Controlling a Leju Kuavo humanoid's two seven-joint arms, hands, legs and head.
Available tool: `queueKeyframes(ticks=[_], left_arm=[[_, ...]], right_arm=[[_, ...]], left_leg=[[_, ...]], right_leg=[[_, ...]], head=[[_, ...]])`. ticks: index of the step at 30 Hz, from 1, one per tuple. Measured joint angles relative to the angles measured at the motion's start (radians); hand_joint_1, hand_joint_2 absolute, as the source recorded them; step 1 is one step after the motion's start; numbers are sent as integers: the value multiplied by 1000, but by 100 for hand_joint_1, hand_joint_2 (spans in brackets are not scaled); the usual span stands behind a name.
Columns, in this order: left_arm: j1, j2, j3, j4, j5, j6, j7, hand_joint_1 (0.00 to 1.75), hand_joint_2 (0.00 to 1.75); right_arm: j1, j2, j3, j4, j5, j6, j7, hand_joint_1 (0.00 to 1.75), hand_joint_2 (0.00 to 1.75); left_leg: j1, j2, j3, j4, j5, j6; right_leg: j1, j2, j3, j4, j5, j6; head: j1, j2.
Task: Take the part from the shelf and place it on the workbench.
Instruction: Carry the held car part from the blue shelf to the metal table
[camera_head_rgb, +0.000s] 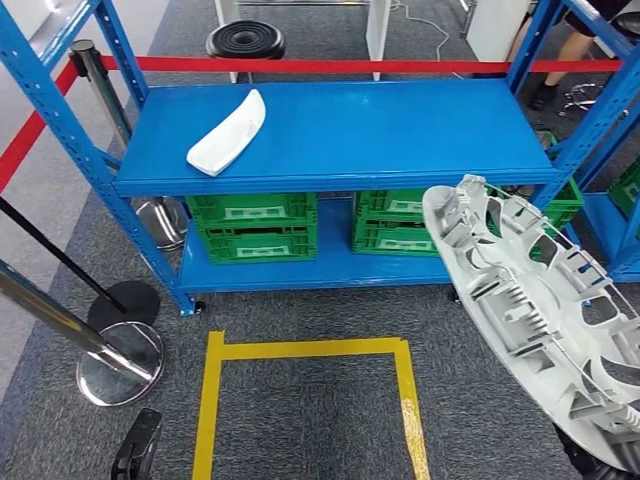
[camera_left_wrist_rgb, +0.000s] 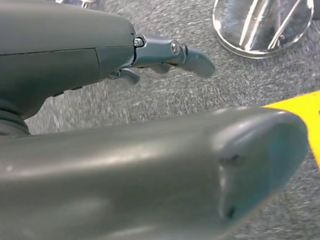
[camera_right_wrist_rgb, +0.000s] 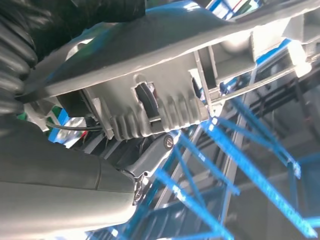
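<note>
Head view: a grey ribbed part (camera_head_rgb: 543, 310) is held at near right by the right hand (camera_right_wrist_rgb: 151, 155); the left hand (camera_left_wrist_rgb: 166, 55), fingers apart, is empty above the carpet.

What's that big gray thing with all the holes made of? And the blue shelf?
The big gray part looks like molded plastic, maybe cast metal: matte, pale, with thin ribs and cutouts. The blue shelf looks like painted steel: smooth, slightly glossy, with punched uprights.
</note>
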Motion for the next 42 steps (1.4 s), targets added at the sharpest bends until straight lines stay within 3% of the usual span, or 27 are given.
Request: queueKeyframes(ticks=[2,3,5,7,9,11,13,15,16,17,18,19,20,22,24,26,28,30,32,33,34,36,38,39,41,42], left_arm=[[3,0,-1,0,-6,4,5,0,0],[3,-1,-3,0,-10,7,7,0,0],[-1,-5,-9,0,-16,13,12,0,0],[-3,-7,-17,0,-20,15,19,0,0],[-4,-7,-21,0,-22,14,23,0,0],[-6,-7,-22,0,-20,12,24,0,0],[-8,-9,-23,0,-18,9,24,0,0],[-8,-8,-24,0,-16,4,25,0,0],[-7,-7,-24,0,-15,1,26,0,0],[-6,-6,-24,0,-14,-1,26,0,0],[-6,-6,-24,0,-13,-3,27,0,0],[-7,-5,-24,0,-13,-4,27,0,0],[-7,-5,-24,0,-13,-5,27,0,0],[-8,-4,-24,0,-13,-4,27,0,0],[-9,-2,-24,0,-14,-4,27,0,0],[-14,-4,-24,1,-15,-6,27,0,0],[-20,-6,-24,1,-11,-10,25,0,0],[-22,-5,-24,1,-6,-16,24,0,0],[-21,-5,-24,1,-5,-20,25,0,0],[-21,-5,-24,1,-5,-21,26,0,0],[-22,-6,-24,1,-6,-21,27,0,0],[-23,-9,-24,1,-7,-21,28,0,0],[-24,-11,-24,1,-11,-21,29,0,0],[-24,-12,-24,1,-13,-20,29,0,0],[-26,-14,-25,1,-17,-19,29,0,0],[-27,-16,-26,1,-20,-18,29,0,0]], right_arm=[[6,0,-1,-2,2,0,-2,175,175],[12,0,-3,-4,4,0,-2,175,175],[26,0,-9,-12,5,0,-4,175,175],[37,2,-15,-24,6,0,-11,175,175],[50,9,-18,-34,5,0,-18,175,175],[67,17,-23,-41,4,0,-23,175,175],[78,27,-28,-46,5,0,-27,175,175],[81,37,-29,-49,6,0,-30,175,175],[82,40,-29,-50,6,0,-30,175,175],[84,42,-31,-50,6,0,-30,175,175],[86,44,-32,-50,6,0,-30,175,175],[88,46,-33,-51,6,0,-30,175,175],[89,47,-34,-51,6,0,-30,175,175],[90,51,-35,-51,6,0,-30,175,175],[92,53,-38,-53,5,0,-31,175,175],[98,55,-42,-59,3,0,-31,175,175],[105,56,-46,-67,-3,-1,-31,175,175],[108,58,-49,-74,-11,-1,-32,175,175],[115,61,-53,-78,-15,-1,-32,175,175],[122,63,-57,-81,-15,-1,-31,175,175],[130,66,-61,-83,-14,-1,-31,175,175],[145,71,-69,-92,-11,-1,-30,175,175],[155,78,-73,-103,-10,-1,-31,175,175],[162,81,-74,-110,-10,-1,-31,175,175],[177,89,-77,-122,-7,-1,-31,175,175],[186,93,-79,-127,-6,-1,-31,175,175]], left_leg=[[-1,28,-1,1,0,0],[-1,41,0,1,0,0],[-1,63,2,3,-2,-2],[-5,82,2,7,-4,-11],[-11,99,1,11,-4,-21],[-10,110,2,13,-6,-31],[-6,79,-11,48,-38,-40],[-4,30,-57,164,-108,-44],[-4,18,-87,235,-140,-44],[-5,13,-108,287,-155,-43],[-5,11,-114,304,-151,-40],[-5,8,-102,280,-126,-36],[-5,-1,-75,221,-87,-31],[-4,-46,-16,91,-27,-18],[-5,-76,9,30,-17,-13],[-5,-59,10,16,-17,-10],[-1,-34,11,5,-9,-2],[0,-6,11,0,-5,4],[-2,24,9,0,-5,6],[-2,39,9,1,-6,5],[-2,53,10,1,-7,4],[-3,77,14,1,-11,-1],[-8,96,18,3,-16,-9],[-11,105,20,4,-18,-14],[-13,125,24,3,-18,-23],[-11,119,24,6,-25,-28]], right_leg=[[-4,-12,-48,103,-30,8],[-4,-14,-48,105,-19,10],[-5,-32,10,-7,48,11],[0,-68,78,-138,91,5],[7,-78,95,-175,94,-6],[6,-58,89,-175,101,-21],[2,-39,85,-179,108,-35],[1,-18,80,-180,115,-45],[2,-6,77,-179,117,-48],[3,7,75,-178,118,-50],[5,21,74,-177,119,-50],[6,35,74,-175,119,-51],[8,49,75,-173,120,-51],[9,77,73,-169,120,-47],[6,102,62,-165,125,-36],[2,118,48,-165,131,-22],[4,78,27,-140,113,-10],[5,13,-22,-42,57,0],[0,-9,-78,80,6,10],[-2,-12,-88,105,3,13],[-3,-16,-79,91,19,15],[-3,-44,-7,-37,82,13],[5,-80,60,-151,116,3],[8,-88,72,-173,117,-3],[11,-70,70,-177,118,-15],[9,-60,70,-180,121,-21]], head=[[0,0],[0,0],[0,0],[0,0],[0,0],[-1,0],[-2,0],[-6,0],[-7,0],[-8,0],[-8,0],[-7,0],[-8,0],[-6,0],[-7,0],[-8,0],[-5,0],[-1,0],[0,0],[1,0],[1,0],[1,0],[0,0],[0,0],[0,0],[-1,0]])
